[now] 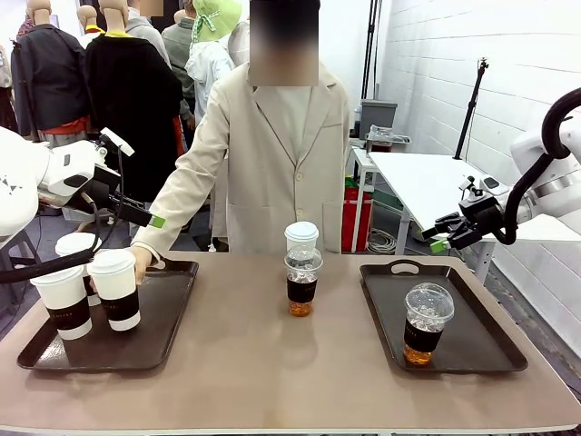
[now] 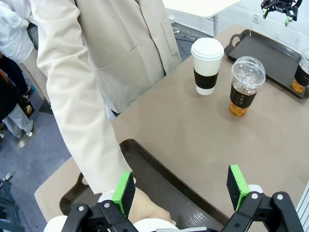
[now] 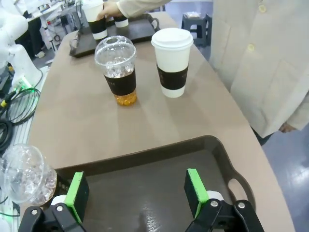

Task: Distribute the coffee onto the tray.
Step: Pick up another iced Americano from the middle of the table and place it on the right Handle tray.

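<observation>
**Q:** What occupies the left of the table?
**A:** The left tray. It carries three white lidded cups with dark sleeves: the front cup, the middle cup and the rear cup. The person's hand reaches onto this tray among the cups. It grasps the cup nearest the tray's right edge.

**Q:** And the left gripper?
**A:** The left gripper hangs above that hand and the tray's far rim. Its jaws are spread wide, with nothing between the green pads.

**Q:** What stands at the centre?
**A:** Two cups stand on the bare table, between the trays. The fourth white cup is on the person's side. The clear dome-lidded cup, holding amber liquid, is just in front of it on the robot's side.

**Q:** What is at the right?
**A:** The right tray, with the second clear cup upright on it. The right gripper is raised above the tray's far end, near the handle. Its jaws are fully apart and hold nothing.
</observation>
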